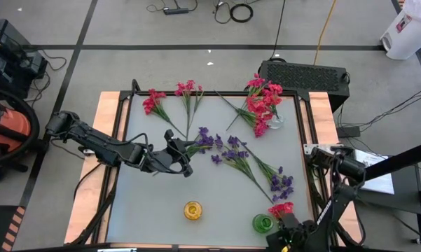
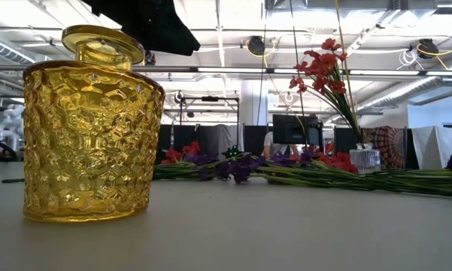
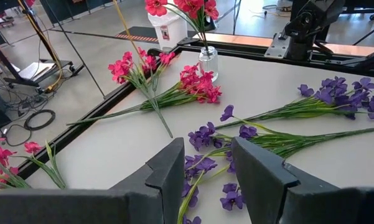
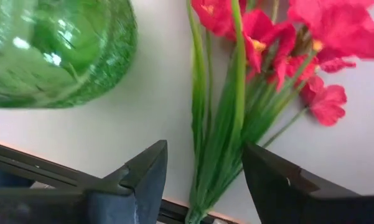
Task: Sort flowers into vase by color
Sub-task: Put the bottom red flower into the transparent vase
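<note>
At the frame's centre left, the left tool (image 1: 184, 162) stands open over purple flowers (image 1: 209, 140); at bottom right, the right tool (image 4: 202, 171) stands open around a red flower (image 4: 236, 124) beside the green vase (image 1: 263, 223).

High view looks straight down; low view looks level, close behind the yellow vase (image 2: 90, 128) — both show it; wrist views sit nearer.

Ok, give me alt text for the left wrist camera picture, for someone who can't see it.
The left gripper hangs open well above a purple flower sprig lying on the grey table. Beyond it lie more purple sprigs and pink sprigs, beside a small clear vase holding red flowers.
</note>
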Robot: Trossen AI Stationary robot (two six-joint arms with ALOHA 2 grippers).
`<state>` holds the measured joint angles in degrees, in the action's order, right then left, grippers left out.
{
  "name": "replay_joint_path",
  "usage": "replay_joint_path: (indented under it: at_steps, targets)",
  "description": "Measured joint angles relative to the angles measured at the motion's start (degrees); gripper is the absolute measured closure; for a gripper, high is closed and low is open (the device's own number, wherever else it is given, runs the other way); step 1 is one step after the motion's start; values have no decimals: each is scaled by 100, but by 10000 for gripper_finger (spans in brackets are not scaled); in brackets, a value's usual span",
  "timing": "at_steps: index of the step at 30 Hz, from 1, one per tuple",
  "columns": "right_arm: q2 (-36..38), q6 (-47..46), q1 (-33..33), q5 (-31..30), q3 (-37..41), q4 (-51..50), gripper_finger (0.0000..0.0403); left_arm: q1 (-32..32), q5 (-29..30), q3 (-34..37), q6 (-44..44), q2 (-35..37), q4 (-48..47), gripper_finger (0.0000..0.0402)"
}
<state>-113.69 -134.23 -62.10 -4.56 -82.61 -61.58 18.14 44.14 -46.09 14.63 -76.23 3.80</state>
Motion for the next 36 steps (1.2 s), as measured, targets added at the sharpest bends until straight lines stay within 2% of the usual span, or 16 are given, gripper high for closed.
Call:
replay_joint_path:
  at_steps: [12,17,36]
  targets:
    - [1,155,25,49,0,-79,203,0,0,0,-1,0,2,258]
    - [2,5,25,342,0,58,203,0,1,0,-1,0,2,258]
    - [-91,-118,25,341,0,174,203,1,0,0,0,0,2,258]
